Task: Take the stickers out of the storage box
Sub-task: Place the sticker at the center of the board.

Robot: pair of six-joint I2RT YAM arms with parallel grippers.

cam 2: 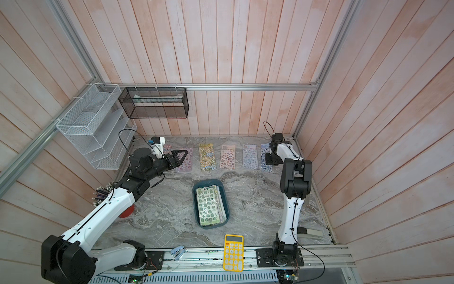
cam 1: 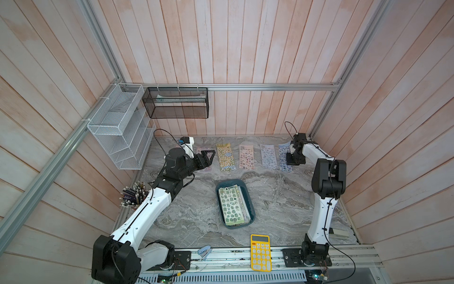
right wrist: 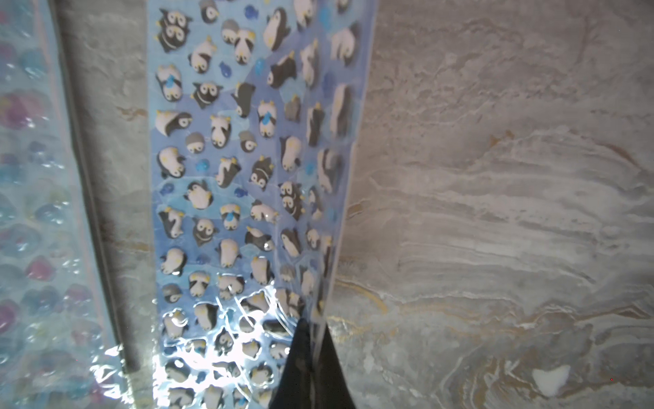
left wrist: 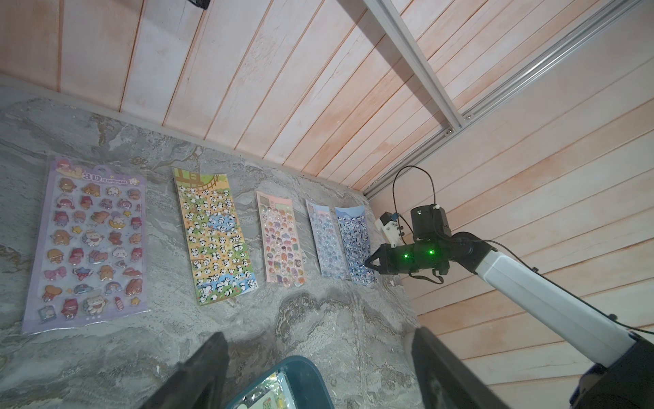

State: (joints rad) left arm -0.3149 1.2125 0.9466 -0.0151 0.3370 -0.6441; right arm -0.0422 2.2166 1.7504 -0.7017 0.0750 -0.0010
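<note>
The dark teal storage box sits mid-table with a green sheet of stickers on top of a stack inside. More stickers lie in a row at the back: lilac, yellow, pink and pale blue. My right gripper is shut on the edge of the blue penguin sticker sheet at the row's right end, low over the table. My left gripper hangs open and holds nothing, over the lilac sheet and behind the box's far corner.
A yellow calculator and a small stapler lie at the front edge. A cup of pencils stands by the left arm. On the walls hang a white wire rack and a black mesh basket.
</note>
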